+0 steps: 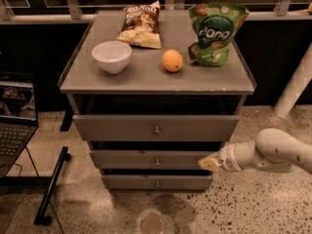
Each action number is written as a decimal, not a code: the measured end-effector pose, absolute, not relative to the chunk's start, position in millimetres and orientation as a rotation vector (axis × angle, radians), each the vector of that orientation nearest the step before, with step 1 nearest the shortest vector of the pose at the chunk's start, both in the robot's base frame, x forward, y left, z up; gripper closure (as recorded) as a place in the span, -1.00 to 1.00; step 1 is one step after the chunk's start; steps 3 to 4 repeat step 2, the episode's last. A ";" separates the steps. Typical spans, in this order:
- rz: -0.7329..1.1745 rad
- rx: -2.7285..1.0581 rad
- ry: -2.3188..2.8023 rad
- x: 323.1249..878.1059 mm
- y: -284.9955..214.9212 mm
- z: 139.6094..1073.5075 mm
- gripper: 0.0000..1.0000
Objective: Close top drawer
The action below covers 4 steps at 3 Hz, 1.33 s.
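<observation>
The top drawer (156, 127) is the widest grey front of the grey cabinet, with a small round knob (157, 129) at its centre. It stands pulled out a little, with a dark gap above it under the cabinet top. My gripper (207, 164) comes in from the right on a white arm (273, 151). Its tip is low, at the right end of the middle drawer front (156, 159), below and to the right of the top drawer. It holds nothing that shows.
On the cabinet top (156, 77) stand a white bowl (111, 56), a brown snack bag (141, 26), an orange (172, 61) and a green snack bag (215, 33). A laptop (15, 116) sits at the left. A black bar (51, 186) lies on the floor. A white post (295, 84) stands at the right.
</observation>
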State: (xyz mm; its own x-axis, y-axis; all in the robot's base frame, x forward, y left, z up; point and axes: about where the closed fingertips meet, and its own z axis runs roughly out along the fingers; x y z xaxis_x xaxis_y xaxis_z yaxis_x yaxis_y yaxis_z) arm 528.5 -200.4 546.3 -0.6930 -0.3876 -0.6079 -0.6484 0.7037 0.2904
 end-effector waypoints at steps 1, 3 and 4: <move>0.677 -0.792 2.397 528.5 -200.4 546.3 -0.75; 0.677 -0.792 2.397 528.5 -200.4 546.3 -1.00; 0.677 -0.792 2.397 528.5 -200.4 546.3 -1.00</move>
